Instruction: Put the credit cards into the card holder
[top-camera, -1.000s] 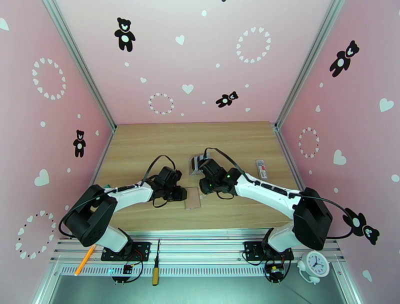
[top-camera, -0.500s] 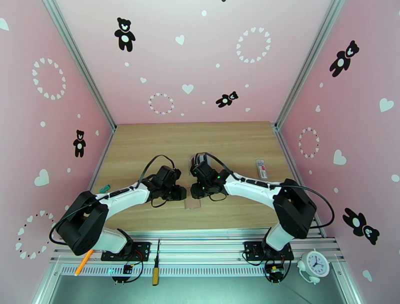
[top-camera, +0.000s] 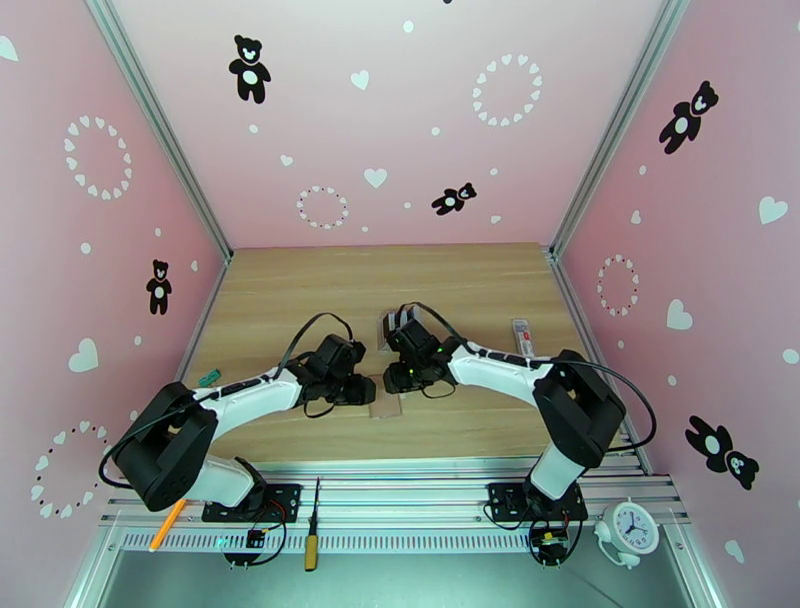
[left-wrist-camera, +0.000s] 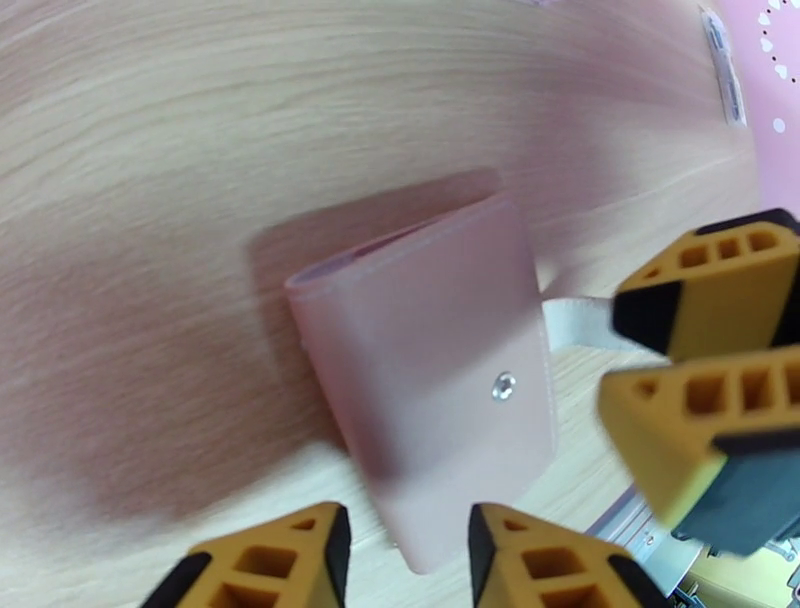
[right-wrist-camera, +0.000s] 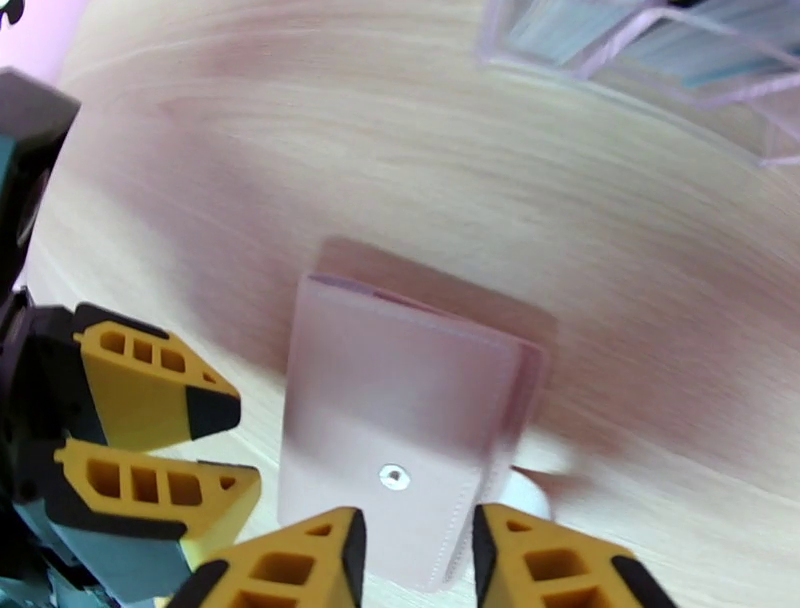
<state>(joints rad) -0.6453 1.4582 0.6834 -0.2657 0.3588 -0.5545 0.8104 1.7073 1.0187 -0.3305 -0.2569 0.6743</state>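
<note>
The card holder (left-wrist-camera: 420, 380), a tan-pink wallet, lies closed and flat on the table with its snap stud facing up. It also shows under my right wrist camera, card holder (right-wrist-camera: 390, 420), and from above, card holder (top-camera: 385, 409). My left gripper (left-wrist-camera: 405, 560) hovers at its left edge, fingers a little apart with nothing between them. My right gripper (right-wrist-camera: 412, 570) hovers at its right edge beside the white snap tab (right-wrist-camera: 522, 492), slightly open and empty. The credit cards (right-wrist-camera: 600, 40) stand upright in a clear rack behind the wallet.
The clear rack (top-camera: 392, 327) stands just behind the two grippers, which nearly touch over the wallet. A small narrow packet (top-camera: 522, 338) lies to the right. Pink walls enclose the table on three sides. A screwdriver (top-camera: 312, 540) rests on the front rail.
The right arm has swung left and its gripper now sits over the wallet's right side, with its fingers a little wider apart. The left gripper has barely moved.
</note>
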